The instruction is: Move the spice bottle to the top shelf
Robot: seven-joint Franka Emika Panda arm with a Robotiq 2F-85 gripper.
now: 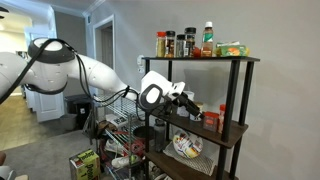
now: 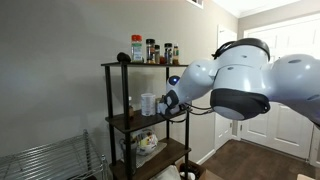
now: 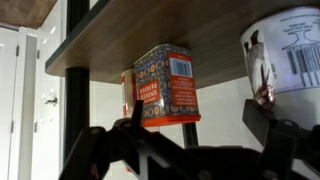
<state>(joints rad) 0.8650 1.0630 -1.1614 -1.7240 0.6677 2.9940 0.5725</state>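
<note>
Wrist view: the tool is spread wide, its two dark fingers coming up from the bottom edge with nothing between them. Beyond the gap stands the spice bottle, dark and patterned with red-orange labels and a barcode, clear of both fingers. A white cup with a barcode label sits to its right, above the right-hand finger. A brown board spans the top of the picture, and a black post runs down at the left.

In an exterior view the arm reaches in from the left to the shelving unit, and the tool is level with the middle board, over the end nearest the arm. The spice bottle stands on that board towards its far end, just beyond the fingertips and not gripped. A small red-capped bottle is just beside it. The top shelf above carries a row of jars and a green packet. A patterned bowl lies on the board below, and a wire rack stands under the arm.

In an exterior view the bulky arm fills the right side, and the tool reaches to the middle board beside the white cup. The spice bottle cannot be made out here. The top shelf holds the jars, and the wire rack lies at the lower left.
</note>
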